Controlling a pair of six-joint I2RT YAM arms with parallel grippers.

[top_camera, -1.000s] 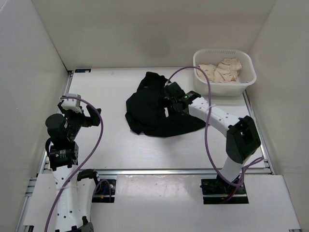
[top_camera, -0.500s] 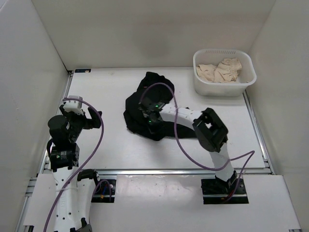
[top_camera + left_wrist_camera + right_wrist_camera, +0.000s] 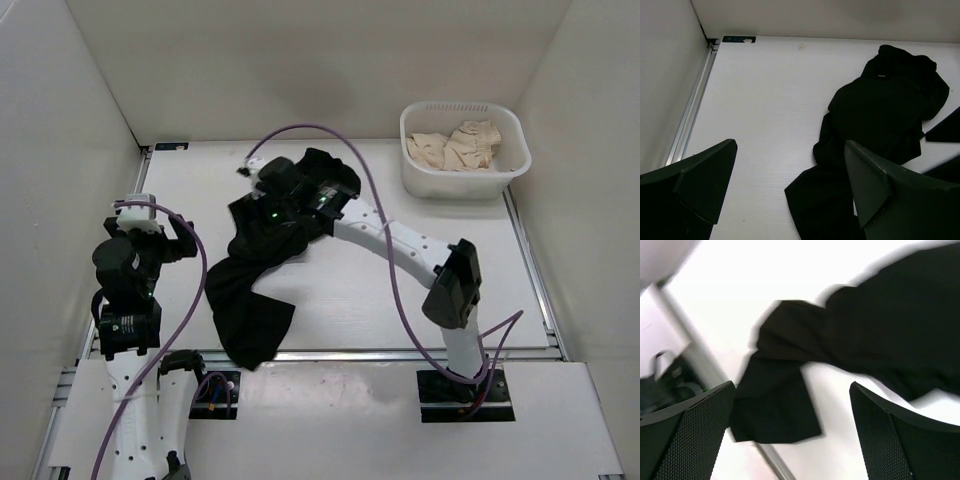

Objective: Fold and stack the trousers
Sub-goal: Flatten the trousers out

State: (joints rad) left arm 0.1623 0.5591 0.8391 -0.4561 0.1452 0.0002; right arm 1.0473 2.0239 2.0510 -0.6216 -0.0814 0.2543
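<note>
Black cloth lies nearest: one leg of the trousers (image 3: 248,315) trails to the near edge of the tabletop (image 3: 350,310), where a careless tug could snag it on the rail (image 3: 340,353). The left hand (image 3: 790,145) waits wide and empty beside it. Farther on, the right hand (image 3: 792,390) hangs wide, holding nothing, above the bunched part. A pinch there might catch several layers and fold in the tangle.

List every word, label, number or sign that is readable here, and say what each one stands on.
Nothing is legible.
The dark sticker at the far left corner of the table: print too small to read.
The pale mark on the black trousers: too blurred to read.
</note>
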